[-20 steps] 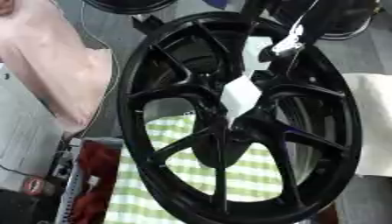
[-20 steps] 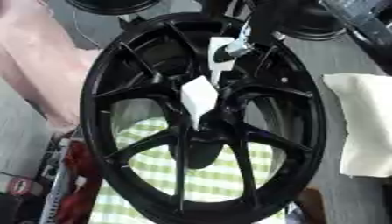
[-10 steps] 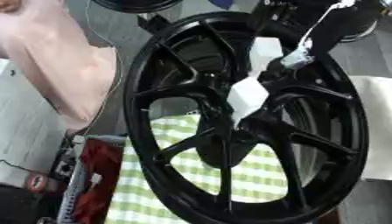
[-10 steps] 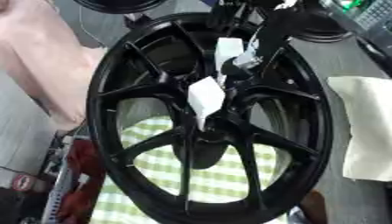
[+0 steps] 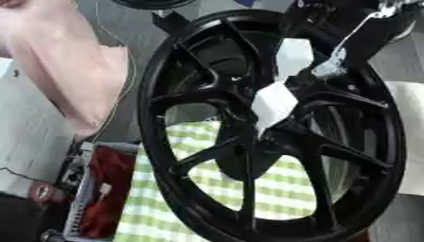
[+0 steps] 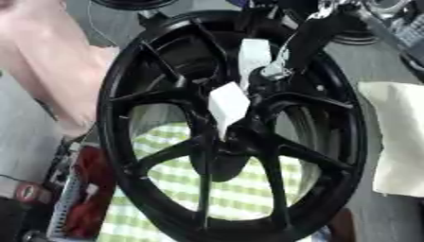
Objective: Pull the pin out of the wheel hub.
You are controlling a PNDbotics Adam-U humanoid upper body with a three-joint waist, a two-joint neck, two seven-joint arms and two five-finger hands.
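The right hand (image 6: 278, 71) comes in from the top right, black arm angled down toward the middle of the wheel hub (image 5: 207, 208), and its silver-tipped end sits above and to the right of the hub centre. Honestly can't tell how the fingers are set, since everything there is black on black and blurry. Two white pieces sit at the centre: an upper white piece (image 6: 253, 54) just beside the hand, and a lower white piece (image 6: 228, 105) that tapers to a point over the hub's middle. Which of these is the pin, no idea, and I can't tell if the hand is actually touching either one. The hub stands tilted, filling most of the view, with a green-and-white checked cloth (image 5: 273, 203) showing through the spokes. A pink cloth (image 5: 70, 80) lies off to the left, a red thing (image 5: 103, 189) at the lower left, and a cream cloth (image 6: 401, 137) on the right.
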